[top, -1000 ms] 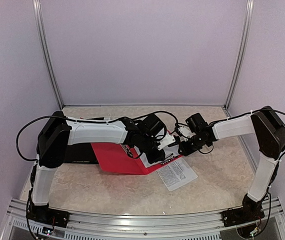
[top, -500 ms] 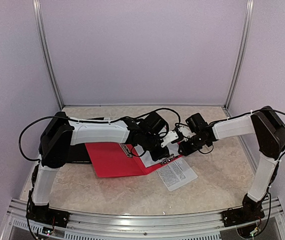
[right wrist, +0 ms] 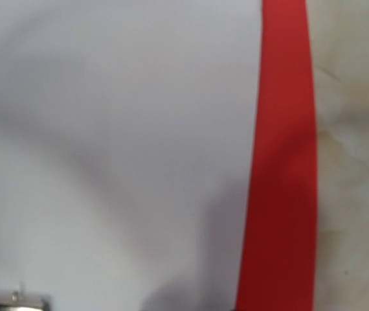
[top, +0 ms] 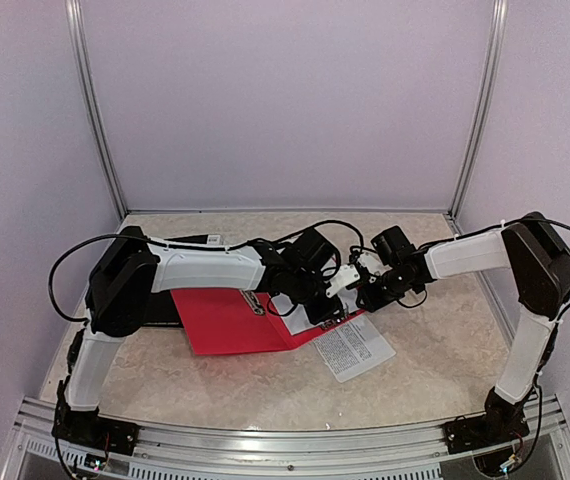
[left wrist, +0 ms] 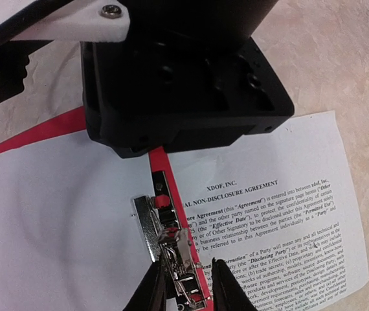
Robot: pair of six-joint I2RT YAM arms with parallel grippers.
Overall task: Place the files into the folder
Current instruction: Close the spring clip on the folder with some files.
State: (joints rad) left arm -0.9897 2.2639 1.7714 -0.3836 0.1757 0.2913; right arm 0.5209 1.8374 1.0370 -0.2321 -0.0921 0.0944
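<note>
Straddling the metal clip point(left wrist: 171, 246), your left pincer point(left wrist: 188, 291) has its tips apart, not clamped on it. Just right of it lies the printed sheet point(left wrist: 281, 214), long axis parallel to the clip, on the tabletop, partly under the red folder point(top: 225, 325).

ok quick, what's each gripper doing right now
left gripper: partly open, straddling the metal clip of the red folder, not clamped on it.
right gripper: cannot be told, its tips are hidden in both views.
</note>
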